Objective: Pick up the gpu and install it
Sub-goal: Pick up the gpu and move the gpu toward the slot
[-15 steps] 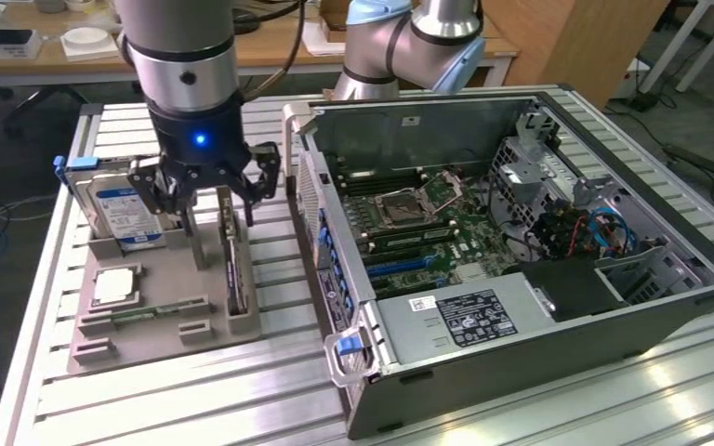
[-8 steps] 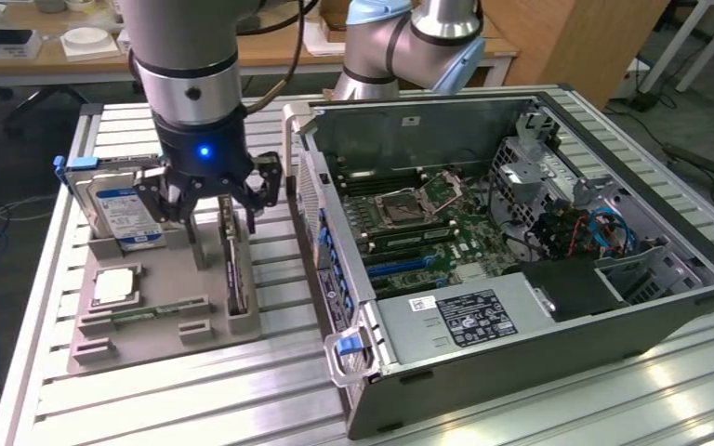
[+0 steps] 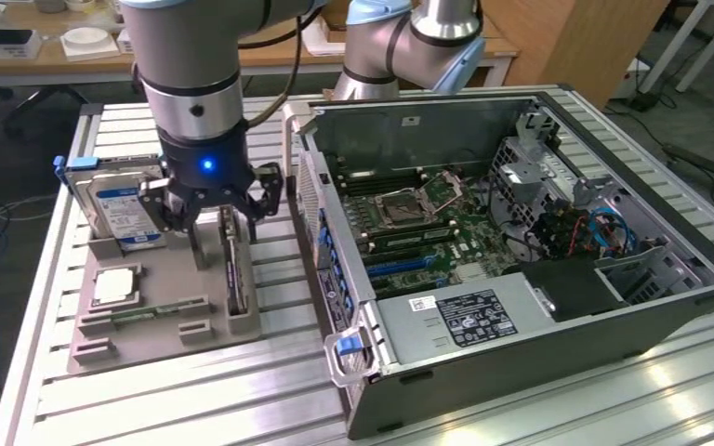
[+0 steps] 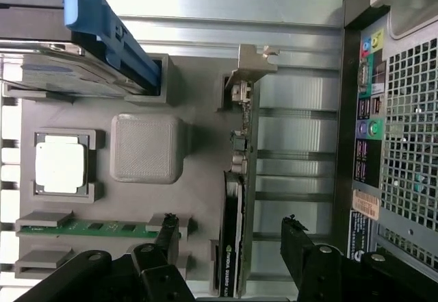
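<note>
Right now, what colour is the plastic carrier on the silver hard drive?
The plastic carrier is blue, clearest in the wrist view.

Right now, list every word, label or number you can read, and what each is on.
"NVIDIA": on the gpu, dark edge; print beside it too small.
Blue label on the hard drive: too small to read.
White label on the power supply: too blurred.
Stickers on the computer case: unreadable.
</note>
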Robot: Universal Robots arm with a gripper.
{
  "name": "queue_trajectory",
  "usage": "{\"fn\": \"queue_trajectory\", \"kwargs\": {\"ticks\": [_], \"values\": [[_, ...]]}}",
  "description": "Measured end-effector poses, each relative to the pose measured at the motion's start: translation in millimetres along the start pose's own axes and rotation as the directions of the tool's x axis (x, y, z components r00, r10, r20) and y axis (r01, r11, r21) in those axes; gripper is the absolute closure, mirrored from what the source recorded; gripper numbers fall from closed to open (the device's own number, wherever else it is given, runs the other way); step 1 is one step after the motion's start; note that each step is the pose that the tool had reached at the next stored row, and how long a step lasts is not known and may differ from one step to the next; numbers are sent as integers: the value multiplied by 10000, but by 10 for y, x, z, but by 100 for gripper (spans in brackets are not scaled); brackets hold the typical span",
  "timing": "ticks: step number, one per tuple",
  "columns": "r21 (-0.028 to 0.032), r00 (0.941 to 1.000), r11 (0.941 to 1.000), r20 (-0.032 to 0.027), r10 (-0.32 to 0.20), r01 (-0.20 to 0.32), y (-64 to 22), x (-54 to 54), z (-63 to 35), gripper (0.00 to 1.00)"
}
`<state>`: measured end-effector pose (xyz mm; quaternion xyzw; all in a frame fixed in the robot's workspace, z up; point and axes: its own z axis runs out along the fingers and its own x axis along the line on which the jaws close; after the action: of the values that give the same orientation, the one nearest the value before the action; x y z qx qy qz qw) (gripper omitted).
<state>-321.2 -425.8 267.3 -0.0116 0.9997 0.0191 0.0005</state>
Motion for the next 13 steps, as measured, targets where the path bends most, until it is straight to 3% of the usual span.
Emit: {"fn": "queue_trajectory", "kwargs": {"ticks": [13], "values": [[0, 10000, 10000, 0, 0, 0, -12, 0, 236, 29]]}}
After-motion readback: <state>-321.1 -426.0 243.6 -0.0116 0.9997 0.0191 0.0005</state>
